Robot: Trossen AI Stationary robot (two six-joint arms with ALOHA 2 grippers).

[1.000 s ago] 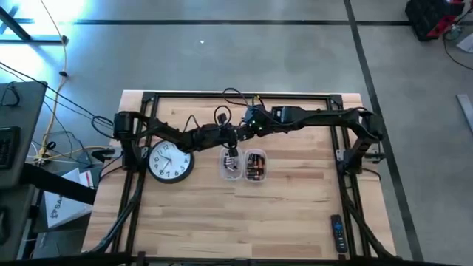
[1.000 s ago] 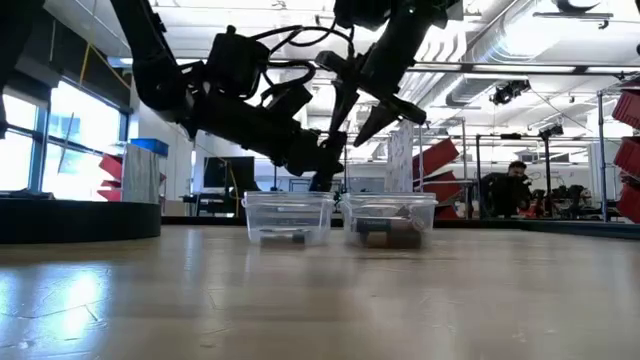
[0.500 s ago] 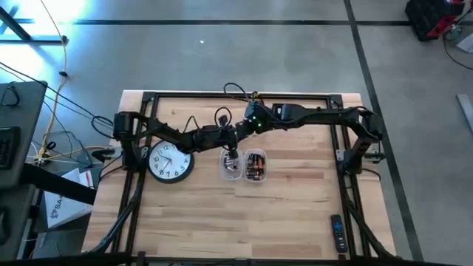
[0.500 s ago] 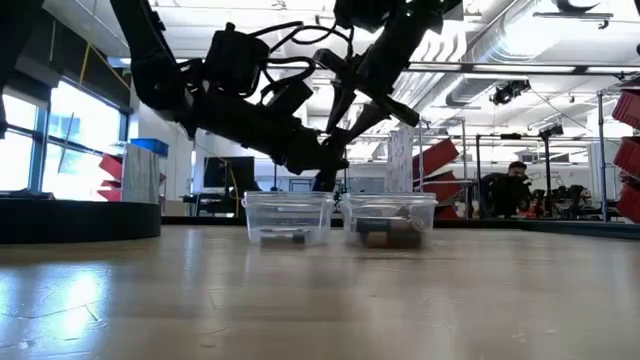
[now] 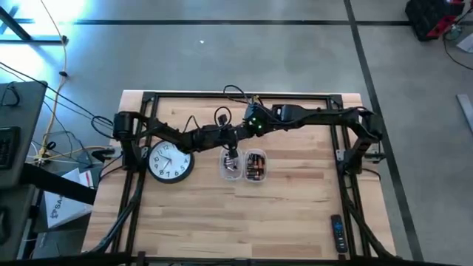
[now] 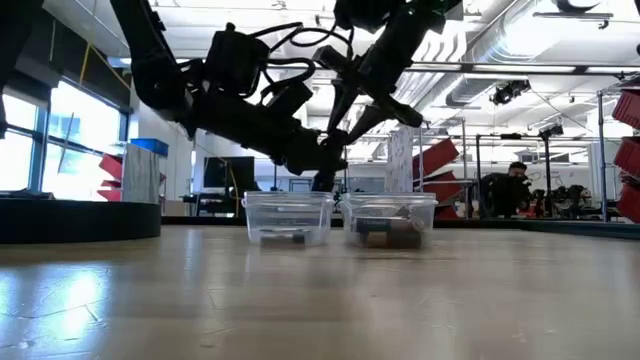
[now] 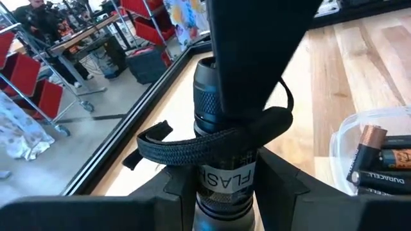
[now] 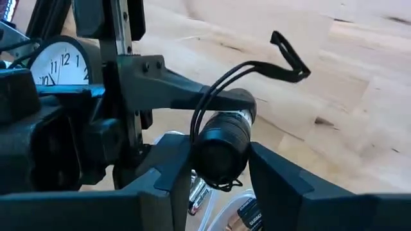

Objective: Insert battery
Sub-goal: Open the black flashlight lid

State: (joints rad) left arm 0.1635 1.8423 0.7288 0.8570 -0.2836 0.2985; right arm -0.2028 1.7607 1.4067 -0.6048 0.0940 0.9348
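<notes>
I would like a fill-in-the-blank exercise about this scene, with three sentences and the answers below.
1. The left gripper is shut on a black ____.
2. The right gripper has its fingers around the ____ object.
3. The batteries lie in a clear ____ beside the wall clock.

Missing words: flashlight; same; container

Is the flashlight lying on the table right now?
No. The black cylindrical flashlight is held up between the left gripper fingers, off the light wooden table.
</notes>
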